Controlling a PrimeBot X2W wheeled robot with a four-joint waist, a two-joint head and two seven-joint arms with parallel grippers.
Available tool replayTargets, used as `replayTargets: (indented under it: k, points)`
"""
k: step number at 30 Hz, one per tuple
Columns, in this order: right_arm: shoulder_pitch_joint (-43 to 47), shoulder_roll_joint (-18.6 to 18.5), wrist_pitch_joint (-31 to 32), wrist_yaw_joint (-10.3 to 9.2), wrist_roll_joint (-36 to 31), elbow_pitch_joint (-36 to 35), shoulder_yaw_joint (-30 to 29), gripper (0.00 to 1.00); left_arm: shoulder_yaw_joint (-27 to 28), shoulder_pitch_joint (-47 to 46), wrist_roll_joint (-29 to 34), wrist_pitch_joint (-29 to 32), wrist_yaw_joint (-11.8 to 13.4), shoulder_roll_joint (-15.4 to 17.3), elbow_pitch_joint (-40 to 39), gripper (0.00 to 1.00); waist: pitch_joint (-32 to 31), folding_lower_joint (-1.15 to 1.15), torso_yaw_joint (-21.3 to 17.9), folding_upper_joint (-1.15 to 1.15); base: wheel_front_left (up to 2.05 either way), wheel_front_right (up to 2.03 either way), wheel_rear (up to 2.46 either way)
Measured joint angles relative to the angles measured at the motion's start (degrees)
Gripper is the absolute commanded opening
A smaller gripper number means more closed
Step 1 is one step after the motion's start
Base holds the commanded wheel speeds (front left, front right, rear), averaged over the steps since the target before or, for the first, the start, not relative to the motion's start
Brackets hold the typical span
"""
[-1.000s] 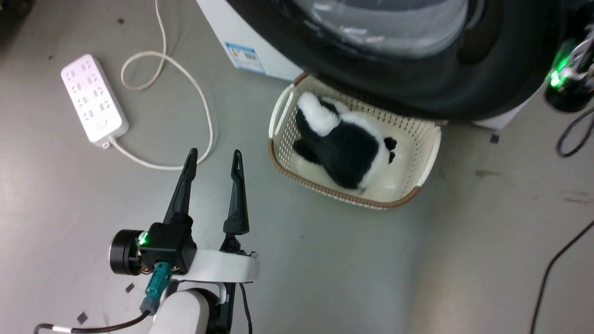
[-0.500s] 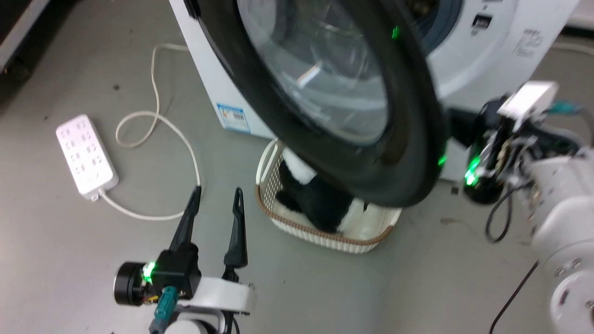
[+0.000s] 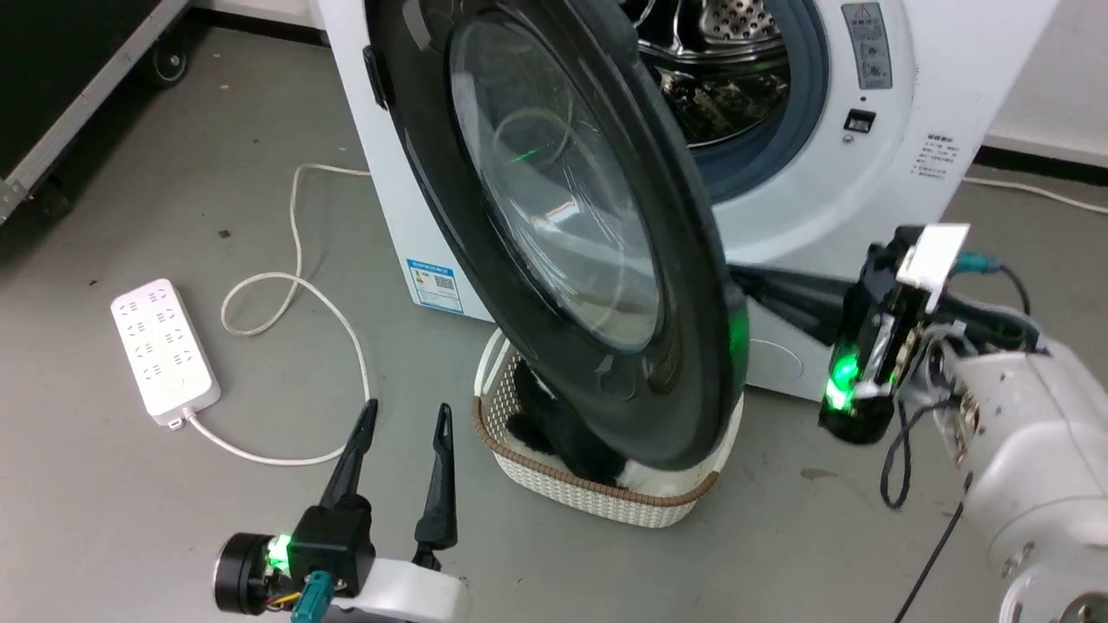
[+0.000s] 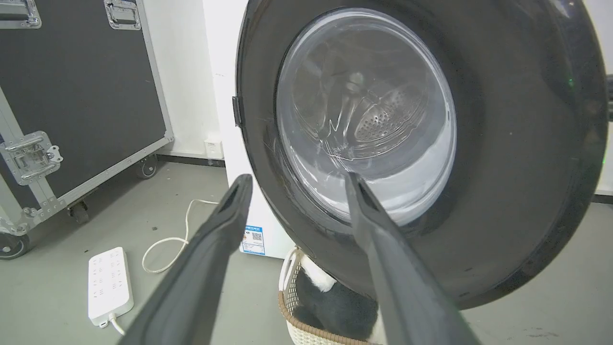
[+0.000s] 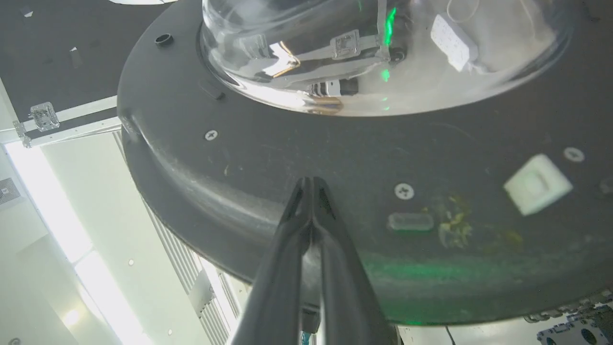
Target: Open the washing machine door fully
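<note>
Basket (image 3: 597, 506) sits under washing machine door (image 3: 554, 216); power strip (image 3: 164, 350) lies leftward

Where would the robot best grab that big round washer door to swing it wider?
Probably the wide black rim of the washing machine door at its free edge, opposite the hinge, where it should swing easiest. Come from behind it, where the right claw sits shut at the inner face; the bulging glass gives nothing to pinch.

A white power strip (image 3: 164, 350) lies apart from a cream basket (image 3: 589, 500) holding a black-and-white plush toy (image 3: 550, 428)
</note>
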Motion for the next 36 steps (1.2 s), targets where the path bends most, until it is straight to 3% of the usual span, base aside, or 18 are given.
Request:
replayTargets:
  k: [10, 16, 24, 31, 32, 33, 36]
  points:
    - [5.6, 0.0, 1.1, 0.0, 17.5, 0.0, 18.0, 0.0, -1.1, 2.0, 0.0, 0.0, -0.8, 0.0, 0.8, 1.0, -1.7, 0.0, 1.0, 0.0, 0.0, 0.0, 0.0]
    - [10.5, 0.1, -0.8, 0.01, 29.9, -5.7, 31.9, 0.0, -0.9, 2.1, 0.0, 0.0, -0.8, 0.0, 1.0, 1.0, -2.1, 0.01, 0.9, 0.0, 0.0, 0.0, 0.0]
    - [18.5, 0.2, -15.2, 0.0, 42.8, -18.3, 49.7, 0.0, -0.5, 2.3, 0.0, 0.0, -0.7, 0.0, 0.8, 1.0, -1.9, 0.01, 0.1, 0.0, 0.0, 0.0, 0.0]
    - [18.8, -1.3, -28.4, 0.0, 41.3, -24.9, 51.7, 0.0, 0.9, 2.3, -0.4, 0.0, -0.2, 0.0, 0.3, 1.0, -1.6, 0.01, -1.4, 0.0, 0.0, 0.0, 0.0]
    - [18.8, -2.6, -30.8, 0.0, 40.1, -26.4, 51.7, 0.76, 1.0, 2.3, -0.5, 0.0, -0.2, 0.0, 0.2, 1.0, -1.6, 0.01, -1.6, 0.0, 0.0, 0.0, 0.0]
    - [18.9, -3.8, -32.6, 0.0, 38.9, -27.9, 51.7, 1.0, 1.2, 2.3, -0.5, 0.0, -0.1, 0.0, 0.2, 1.0, -1.7, 0.01, -1.9, 0.0, 0.0, 0.0, 0.0]
    - [20.2, -7.6, -39.3, 0.0, 34.8, -33.2, 51.6, 1.0, 1.8, 2.3, -0.6, 0.0, -0.1, 0.0, 0.1, 1.0, -1.9, 0.01, -2.9, 0.0, 0.0, 0.0, 0.0]
